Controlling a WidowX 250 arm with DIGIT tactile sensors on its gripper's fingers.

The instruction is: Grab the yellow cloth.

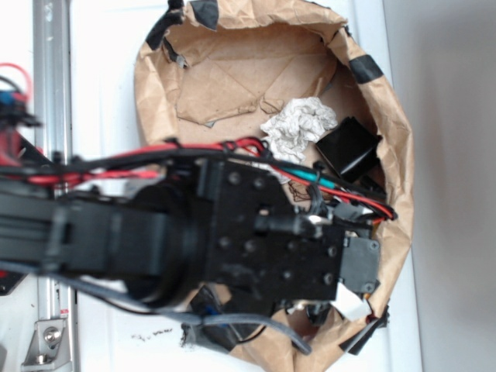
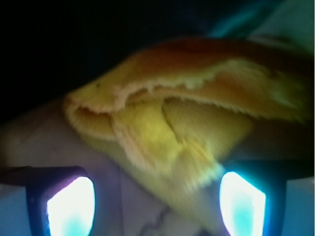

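The yellow cloth (image 2: 167,128) fills the middle of the wrist view, fuzzy, folded and bunched, with scalloped edges. My gripper (image 2: 157,204) is open, its two glowing fingertips wide apart at the bottom of that view. The cloth's lower corner reaches down between them, close to the right fingertip (image 2: 243,204); the left fingertip (image 2: 71,206) stands apart from it. Nothing is gripped. In the exterior view my black arm (image 1: 256,232) hangs over the lower part of the brown paper bag (image 1: 232,70) and hides both the cloth and the fingers.
Inside the brown paper bag lie a crumpled white paper wad (image 1: 298,124) and a black box (image 1: 349,147), both beyond the arm. Red and teal cables (image 1: 333,186) run along the arm. A metal rail (image 1: 53,93) stands at the left.
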